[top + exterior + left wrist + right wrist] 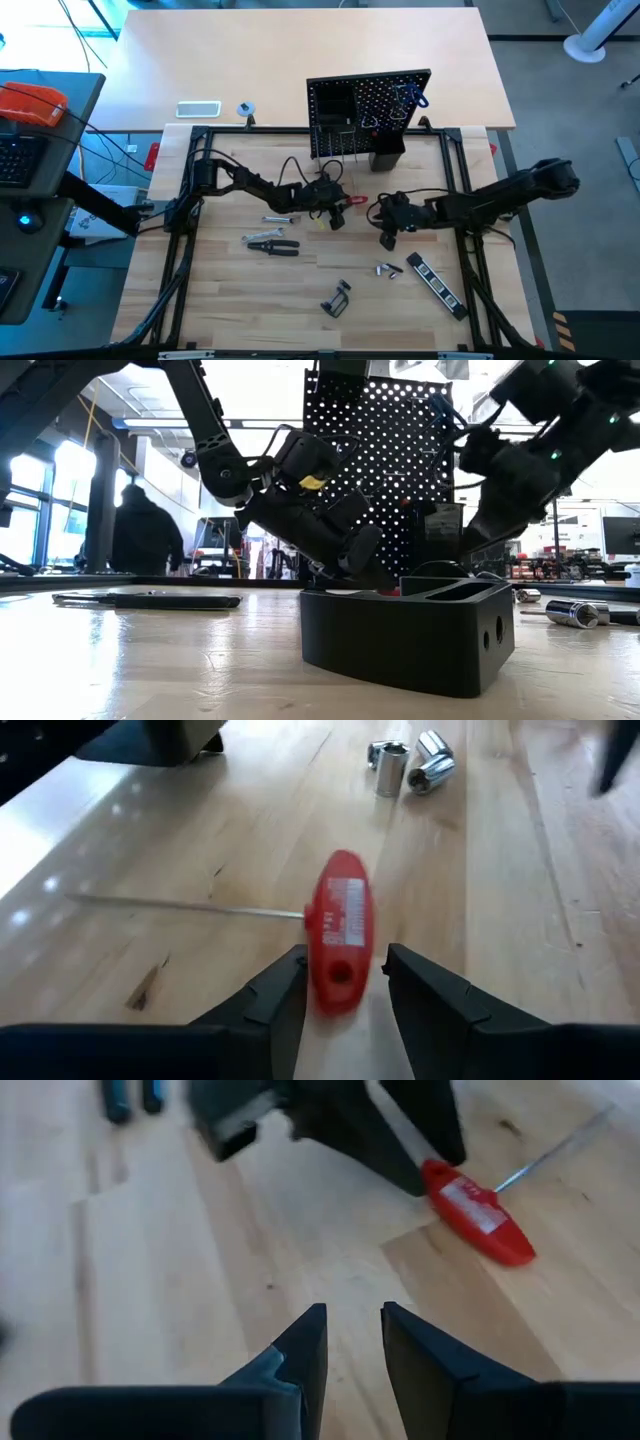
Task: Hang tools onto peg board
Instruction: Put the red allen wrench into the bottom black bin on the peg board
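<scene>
The peg board (pixel 370 100) stands upright at the table's far edge, with a blue-handled tool (pixel 410 97) hanging on it. A red-handled hex key (pixel 340 925) lies flat on the table in front of the board, its thin shaft (pixel 180 906) pointing away sideways. My left gripper (pixel 345 952) is open, its fingers on either side of the handle's near end. My right gripper (pixel 352 1308) hovers open and empty to the right of the key (pixel 478 1212), pointing slantwise down at bare wood. My left gripper comes at the red handle's near end (pixel 338 988) slanting down from the table's left, its fingers lying along the handle. A strip of table shows between the handle and one finger (pixel 420 990). Whether the other finger touches the handle, I cannot tell.
A silver wrench (pixel 278 218) and black pliers (pixel 270 242) lie at centre left. A black clamp (pixel 338 298), silver sockets (pixel 388 268) and a striped bar (pixel 435 282) lie nearer the front. A small black bin (pixel 388 155) sits at the board's foot.
</scene>
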Motion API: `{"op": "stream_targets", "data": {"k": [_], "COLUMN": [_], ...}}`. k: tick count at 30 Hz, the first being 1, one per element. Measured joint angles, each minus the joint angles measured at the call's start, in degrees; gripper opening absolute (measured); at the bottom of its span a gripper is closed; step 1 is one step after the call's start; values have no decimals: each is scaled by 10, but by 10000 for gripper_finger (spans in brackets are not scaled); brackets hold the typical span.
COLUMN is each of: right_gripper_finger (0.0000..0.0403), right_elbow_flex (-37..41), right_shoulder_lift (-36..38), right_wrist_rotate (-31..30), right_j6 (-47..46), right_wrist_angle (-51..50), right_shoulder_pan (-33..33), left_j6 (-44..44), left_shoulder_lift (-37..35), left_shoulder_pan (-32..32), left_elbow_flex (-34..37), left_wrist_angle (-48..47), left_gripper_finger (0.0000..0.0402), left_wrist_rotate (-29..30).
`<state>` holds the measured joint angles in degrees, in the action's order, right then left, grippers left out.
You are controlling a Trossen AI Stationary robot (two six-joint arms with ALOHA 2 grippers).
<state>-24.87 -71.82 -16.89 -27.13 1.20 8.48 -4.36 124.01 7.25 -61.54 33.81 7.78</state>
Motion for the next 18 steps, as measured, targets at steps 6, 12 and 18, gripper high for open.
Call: {"op": "stream_targets", "data": {"k": [6,12,18], "right_gripper_finger": [94,94,94], "right_elbow_flex": [0,0,0], "right_shoulder_lift": [-56,-96,-116], "right_wrist_rotate": [-17,-24,6], "right_j6": [39,159,227], "right_wrist_angle": [55,110,128], "right_shoulder_pan": [-29,-67,-132], "left_j6": [4,11,16], "left_shoulder_lift": [0,0,0], "left_shoulder_pan": [0,0,1], "left_elbow_flex": [-5,-5,-5], "left_wrist_angle": [-14,-20,-40], "left_gripper_finger": [124,122,122], "left_wrist_rotate": [-2,-2,-3]}}
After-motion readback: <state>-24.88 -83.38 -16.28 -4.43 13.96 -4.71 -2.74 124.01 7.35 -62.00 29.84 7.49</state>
